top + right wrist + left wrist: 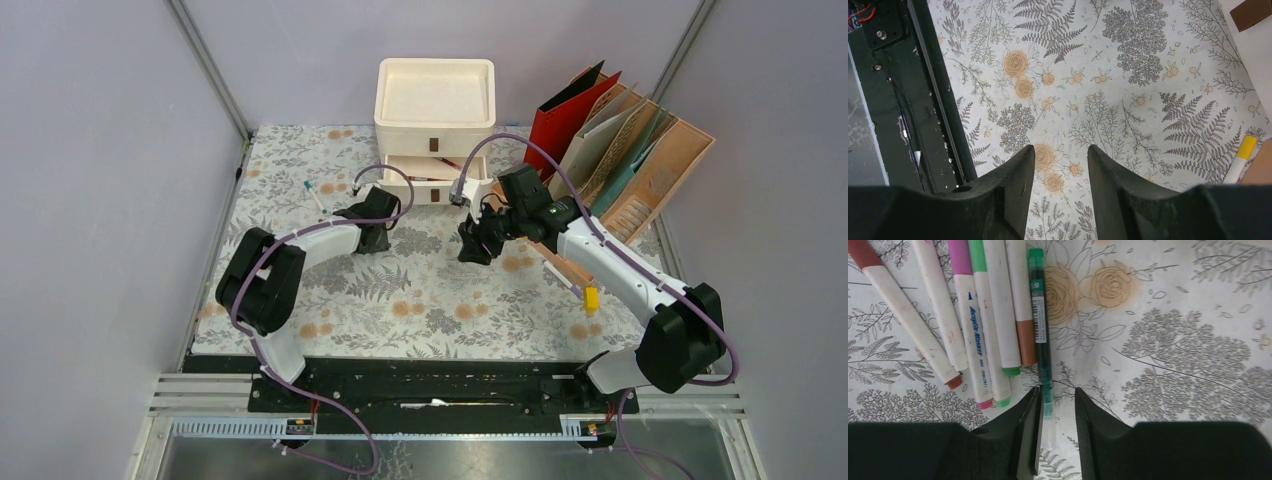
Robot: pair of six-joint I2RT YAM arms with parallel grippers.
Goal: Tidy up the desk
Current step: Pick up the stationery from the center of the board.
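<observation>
The desk [430,300] is covered in a pale fern-and-flower cloth. In the left wrist view a green pen [1040,330] lies beside several white markers [978,325] with coloured ends. My left gripper [1058,390] is low over the cloth, open, its jaws either side of the pen's clear near end. The left finger touches the pen and the right finger stands apart from it. From above, the left gripper [372,225] hides these pens. My right gripper [475,245] hovers mid-desk, open and empty [1062,149].
A white drawer unit [435,95] stands at the back with one drawer [440,185] pulled out. A wooden file rack with folders [620,150] stands back right. A yellow marker [591,298] lies near the right arm. A thin pen [316,195] lies back left.
</observation>
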